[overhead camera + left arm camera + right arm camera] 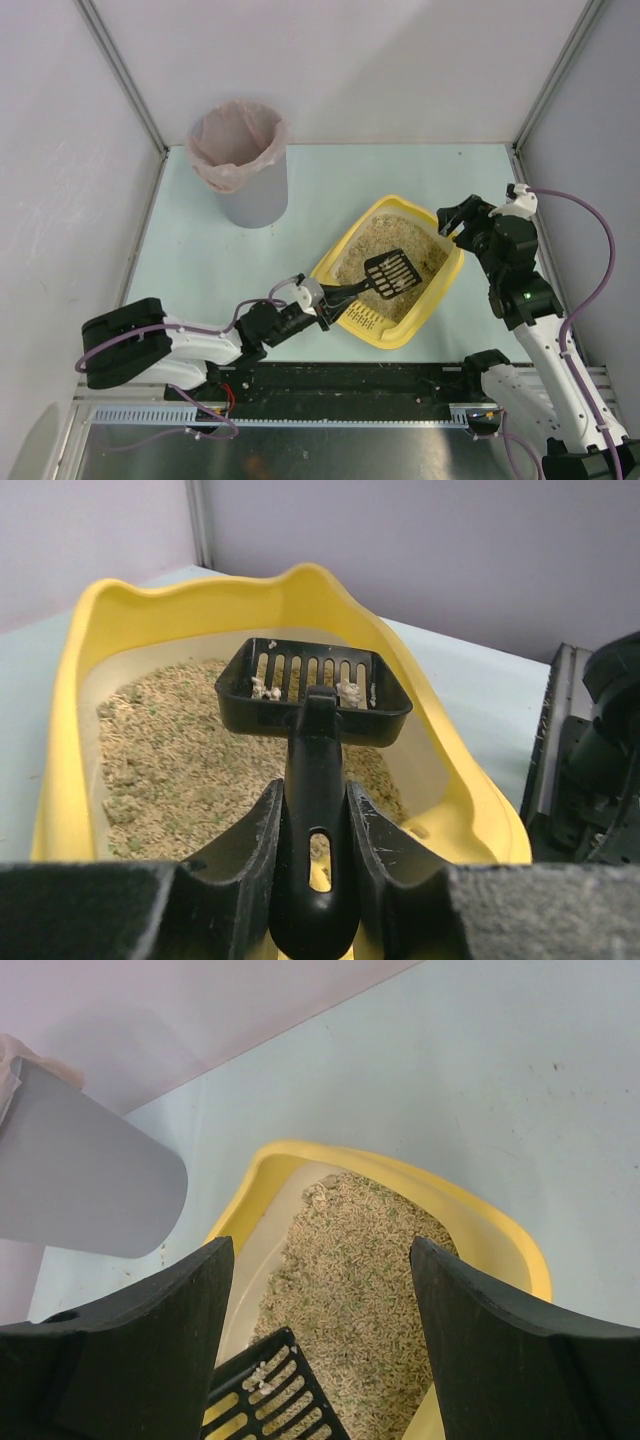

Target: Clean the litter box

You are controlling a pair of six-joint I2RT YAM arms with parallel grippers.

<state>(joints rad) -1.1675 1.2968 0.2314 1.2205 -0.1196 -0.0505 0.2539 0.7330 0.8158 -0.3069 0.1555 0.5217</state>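
Observation:
The yellow litter box point(346, 246) point(150, 610) point(500, 1235) lies at the table's middle, holding beige sandy litter point(405, 240) point(350, 1280). My left gripper point(322, 297) point(312, 815) is shut on the handle of a black slotted scoop point(392, 272) point(315, 685) point(275, 1395). The scoop head hangs level above the litter and carries a few pale clumps. My right gripper point(452, 222) point(320, 1260) is open at the box's right rim, above the litter, with nothing between its fingers.
A grey bin point(245, 165) point(80, 1170) lined with a pink bag stands at the back left of the table. White walls close in the left, back and right sides. The arm bases sit along the near edge.

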